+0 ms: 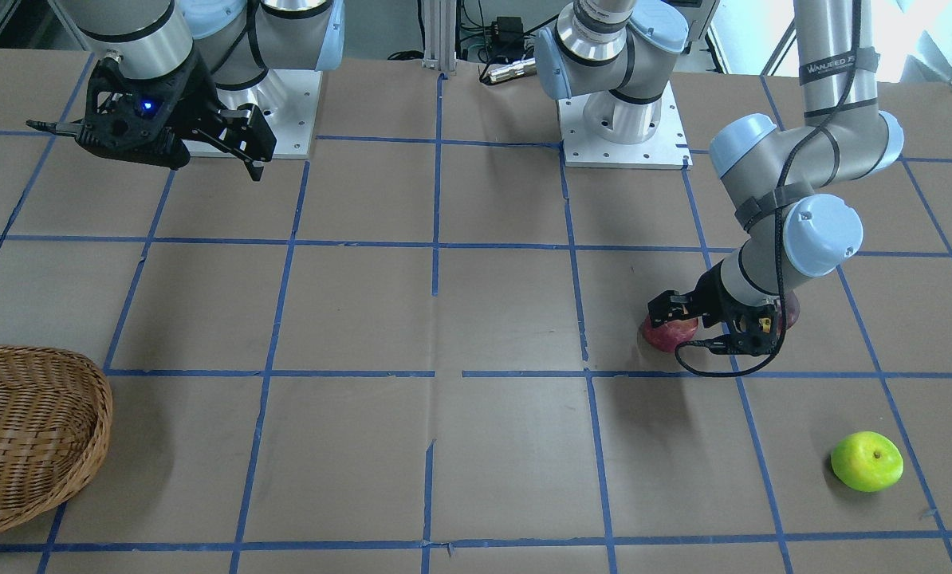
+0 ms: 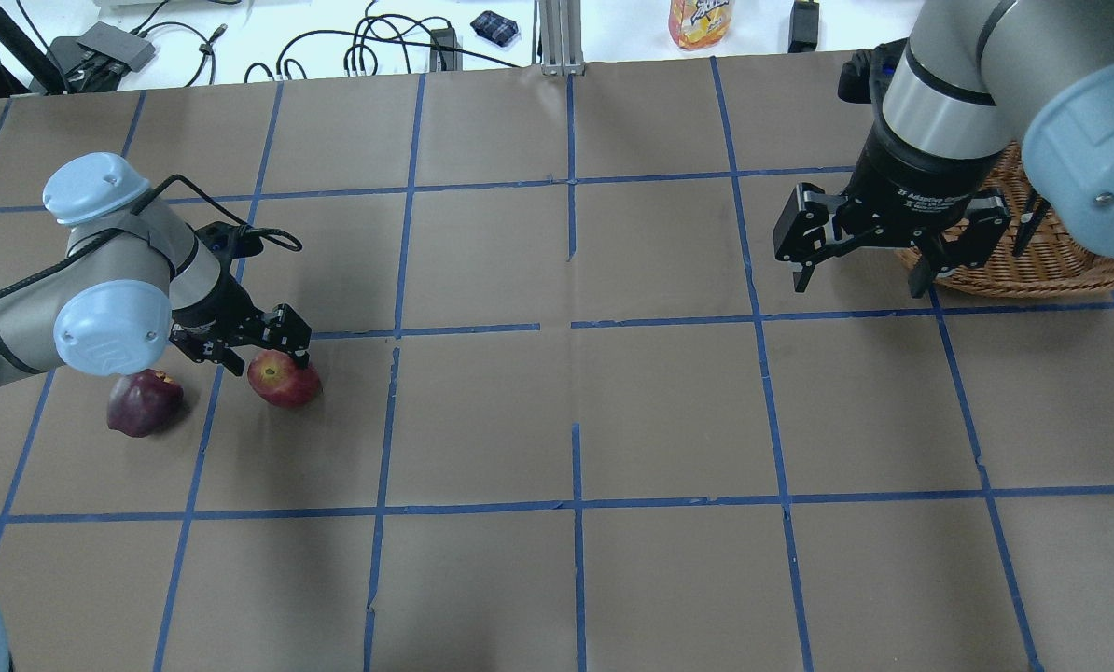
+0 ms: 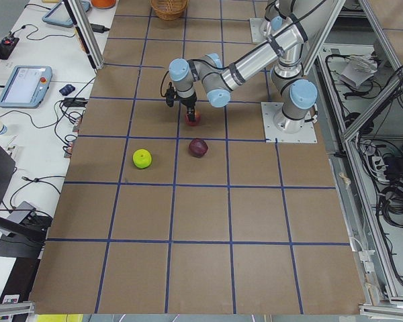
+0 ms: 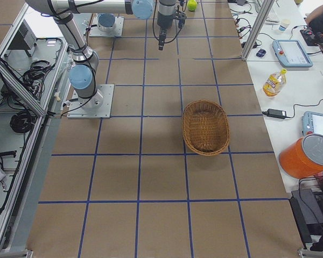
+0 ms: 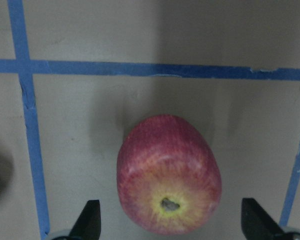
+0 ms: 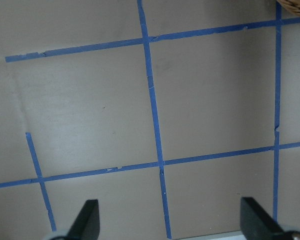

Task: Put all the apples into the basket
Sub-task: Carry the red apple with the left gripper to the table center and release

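The red apple with yellowish streaks lies on the table, and it also shows in the left wrist view. My left gripper is open just over it, with one fingertip on each side and not touching. The dark maroon apple lies close beside it, under the left arm's wrist. The lime green apple lies apart from the other two. My right gripper is open and empty, held above the table beside the wicker basket.
The table is brown paper with a grid of blue tape lines. The basket stands at the far end on my right side. Cables, a bottle and devices lie beyond the table's far edge.
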